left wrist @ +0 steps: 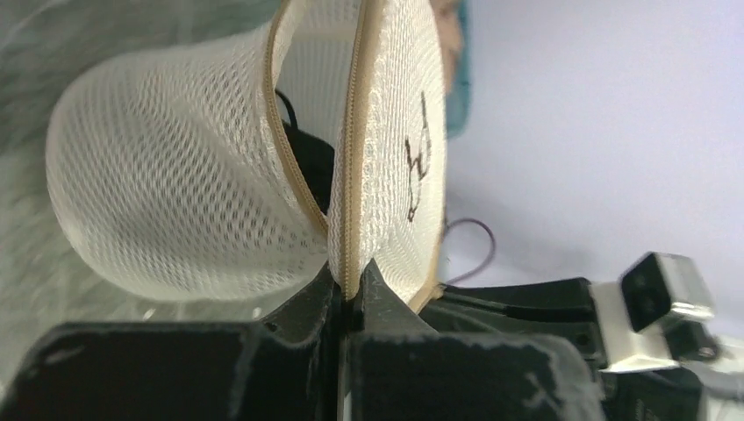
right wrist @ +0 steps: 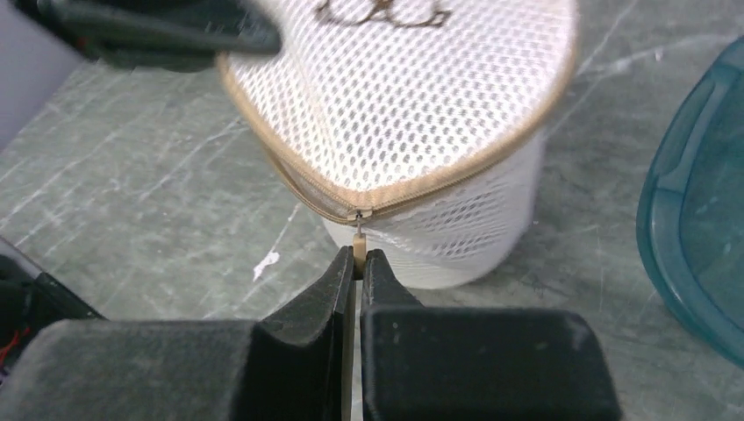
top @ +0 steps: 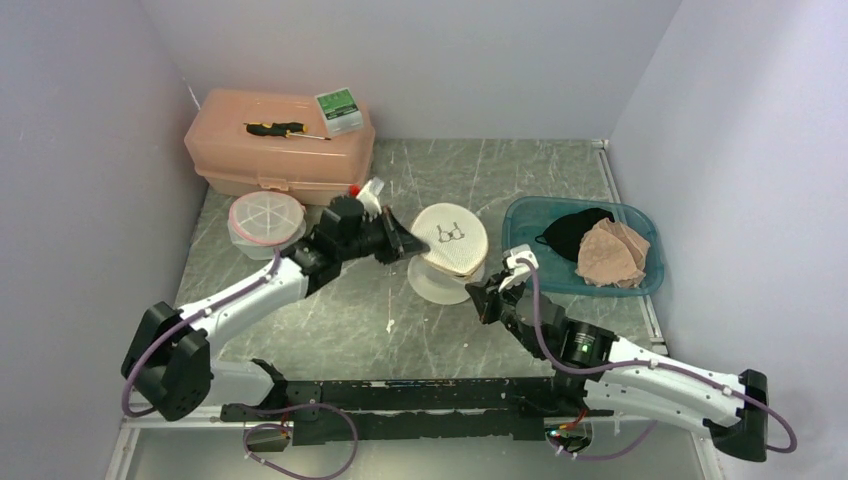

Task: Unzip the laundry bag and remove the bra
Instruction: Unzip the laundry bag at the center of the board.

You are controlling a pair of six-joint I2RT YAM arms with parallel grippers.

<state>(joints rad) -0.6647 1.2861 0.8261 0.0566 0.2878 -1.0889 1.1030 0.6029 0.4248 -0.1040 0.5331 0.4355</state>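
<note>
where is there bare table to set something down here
Bare grey marbled table lies behind the white mesh laundry bag, between the peach plastic toolbox and the teal plastic tray; also in front, toward the near edge. Crowded around the bag, where left gripper and right gripper clamp it.

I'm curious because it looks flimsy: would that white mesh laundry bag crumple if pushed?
Probably floppy: the laundry bag is thin mesh, bending where the left pincer pinches its rim. Likely light, so it might tip when the right pincer tugs the zipper tab.
</note>
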